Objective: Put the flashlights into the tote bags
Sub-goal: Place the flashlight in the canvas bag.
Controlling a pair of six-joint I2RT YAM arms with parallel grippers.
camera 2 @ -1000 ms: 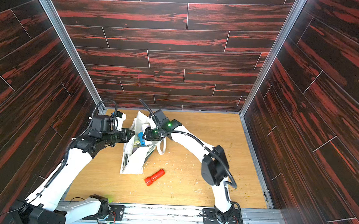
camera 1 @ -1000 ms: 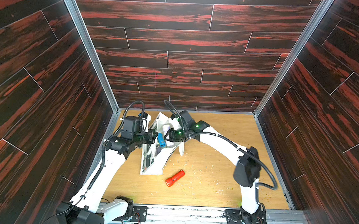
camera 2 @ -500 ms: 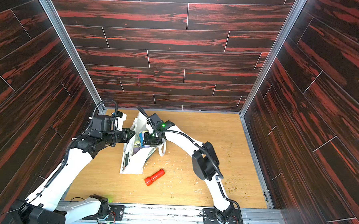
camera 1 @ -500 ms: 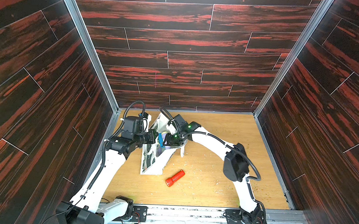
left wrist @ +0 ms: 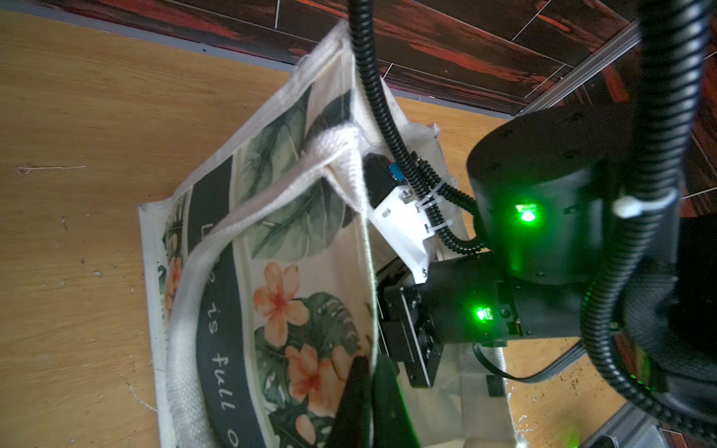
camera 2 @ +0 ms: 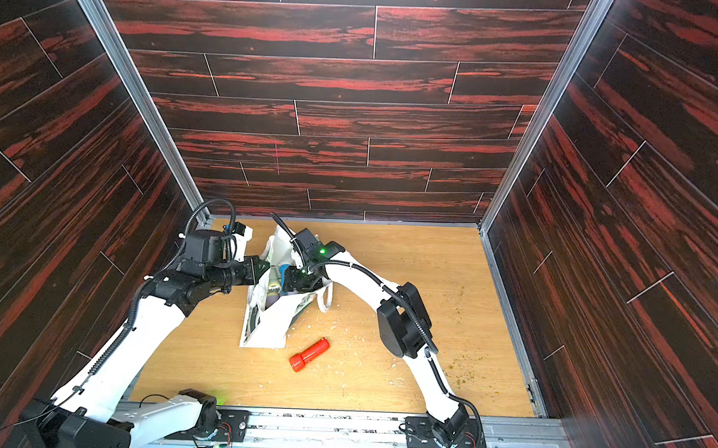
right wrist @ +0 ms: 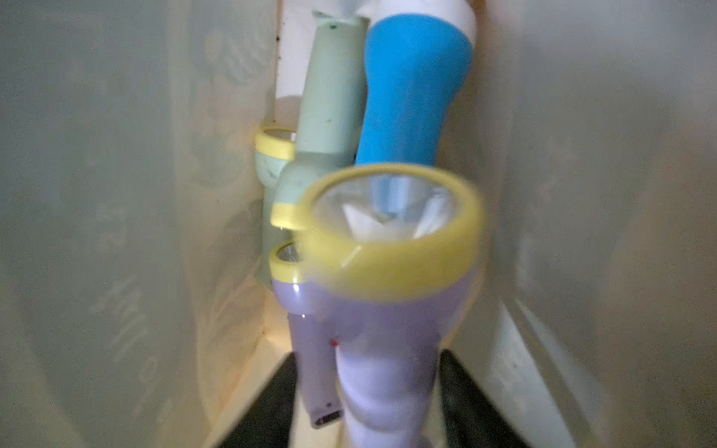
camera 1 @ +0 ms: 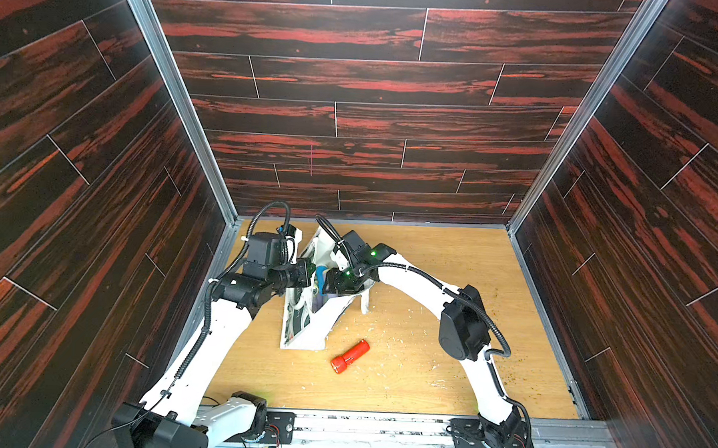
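Left gripper (left wrist: 366, 374) clamped on bag (camera 1: 303, 326) rim at 9 o'clock, holding mouth open for loading. Bag sits at table's (camera 1: 451, 258) 10 o'clock. Right gripper (camera 1: 336, 280) reaches into mouth from 3 o'clock, jaws apart, lilac flashlight (right wrist: 388, 349) seemingly loose between them, blue flashlight (right wrist: 411, 89) beyond. Red flashlight (camera 1: 349, 356) lies outside at bag's 5 o'clock, likely next

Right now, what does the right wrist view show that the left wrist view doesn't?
Right wrist only: inside the tote bag, a lilac flashlight nearest, a blue flashlight and a pale green flashlight behind. Left wrist only: the bag's flowered print, its handle, the right arm reaching in, the left claw shut on its rim. Both: the bag's canvas.
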